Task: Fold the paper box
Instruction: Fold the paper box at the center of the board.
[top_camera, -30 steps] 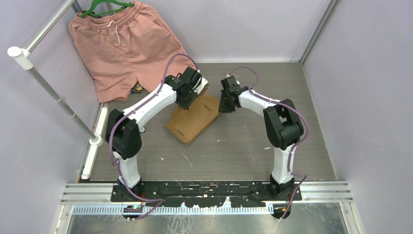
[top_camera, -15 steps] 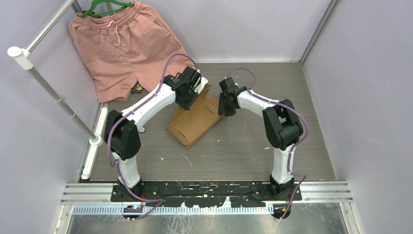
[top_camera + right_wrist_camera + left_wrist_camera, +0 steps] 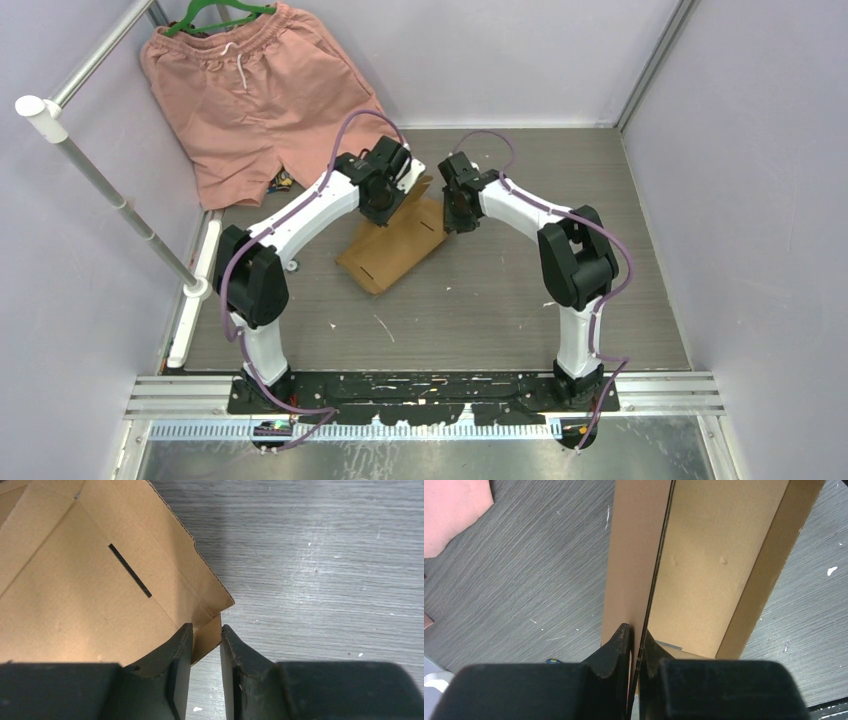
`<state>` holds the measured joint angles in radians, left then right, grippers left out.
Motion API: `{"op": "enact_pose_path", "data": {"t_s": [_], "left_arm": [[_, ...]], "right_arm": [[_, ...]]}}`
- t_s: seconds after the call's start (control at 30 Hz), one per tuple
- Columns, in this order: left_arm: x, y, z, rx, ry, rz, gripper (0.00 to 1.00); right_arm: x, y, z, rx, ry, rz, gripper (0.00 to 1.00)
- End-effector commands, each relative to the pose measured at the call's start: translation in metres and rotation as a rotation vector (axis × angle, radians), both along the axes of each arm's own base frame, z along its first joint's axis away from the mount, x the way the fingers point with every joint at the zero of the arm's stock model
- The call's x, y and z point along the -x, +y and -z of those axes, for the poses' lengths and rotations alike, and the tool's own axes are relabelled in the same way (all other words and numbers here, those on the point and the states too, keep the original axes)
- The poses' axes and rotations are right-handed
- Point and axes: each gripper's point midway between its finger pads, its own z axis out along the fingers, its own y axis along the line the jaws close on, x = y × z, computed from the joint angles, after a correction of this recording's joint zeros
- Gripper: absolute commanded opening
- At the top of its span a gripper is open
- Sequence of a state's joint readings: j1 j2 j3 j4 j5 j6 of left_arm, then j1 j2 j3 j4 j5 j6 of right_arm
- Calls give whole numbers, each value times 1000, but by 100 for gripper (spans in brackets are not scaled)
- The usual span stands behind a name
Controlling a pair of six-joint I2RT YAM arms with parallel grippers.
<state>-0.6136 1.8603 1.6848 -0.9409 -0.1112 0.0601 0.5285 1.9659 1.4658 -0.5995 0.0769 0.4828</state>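
Both fingers [image 3: 636, 647] [image 3: 205, 652] pairs pinch paper box [image 3: 395, 245] edges — opposite sides.

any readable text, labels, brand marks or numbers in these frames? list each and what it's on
None readable in any view.
The paper box is plain brown cardboard with only slots and creases, no print.
The pink shorts, both arms and the table show no legible marks.

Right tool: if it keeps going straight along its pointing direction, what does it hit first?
Probably the paper box: a cardboard flap corner already sits between the right tool's fingertips. Past that corner lies only the grey table, though depth is unclear.
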Motion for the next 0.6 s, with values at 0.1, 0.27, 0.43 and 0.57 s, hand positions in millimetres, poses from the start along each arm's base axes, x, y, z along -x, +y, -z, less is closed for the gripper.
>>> {"op": "enact_pose_path", "data": {"t_s": [0.1, 0.27, 0.43, 0.57], "left_arm": [[-8, -22, -32, 131, -78, 23, 9], [-4, -22, -30, 144, -73, 29, 9], [11, -36, -39, 260, -59, 81, 10], [26, -52, -50, 389, -55, 130, 10]], "right_arm": [[-2, 19, -30, 62, -67, -88, 30], [6, 15, -23, 112, -60, -118, 29], [28, 4, -12, 113, -47, -148, 28], [47, -8, 3, 144, -19, -192, 28]]}}
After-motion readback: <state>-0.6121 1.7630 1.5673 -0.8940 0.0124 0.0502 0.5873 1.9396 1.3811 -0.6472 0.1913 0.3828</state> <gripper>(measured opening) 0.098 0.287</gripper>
